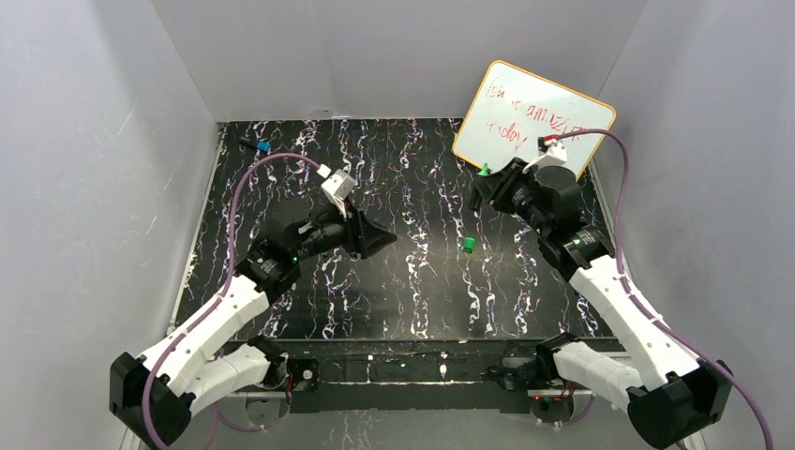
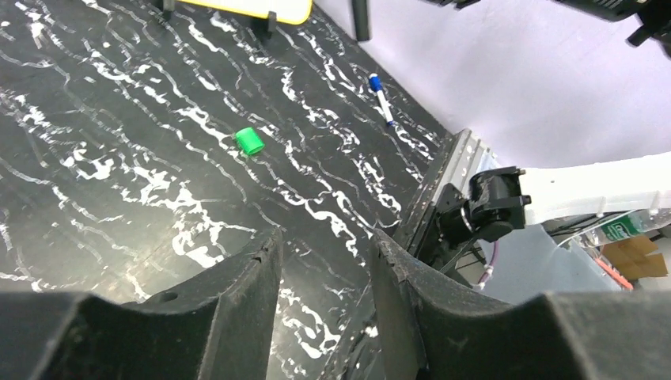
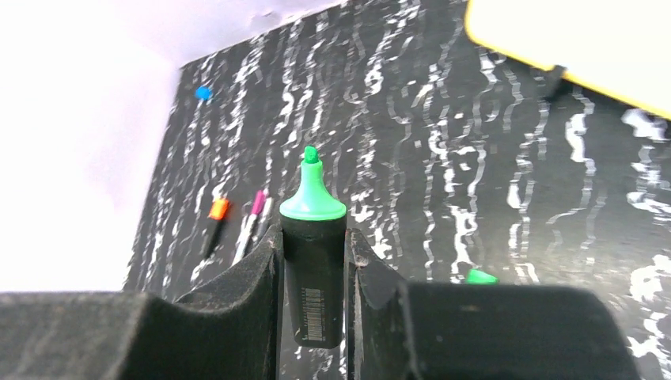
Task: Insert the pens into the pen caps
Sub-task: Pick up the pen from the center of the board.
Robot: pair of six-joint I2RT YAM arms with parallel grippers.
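My right gripper is shut on a short black marker with a green tip, which points up and away from the fingers. From above, this gripper hangs in front of the whiteboard with the green tip showing. A green pen cap lies on the mat between the arms, also seen in the left wrist view and the right wrist view. My left gripper hovers left of it, open, with nothing between its fingers.
A blue cap lies at the far left. An orange-tipped marker and a slim pink-tipped pen lie near the left wall. A white pen with a blue cap lies near the right edge. The whiteboard leans at the back right.
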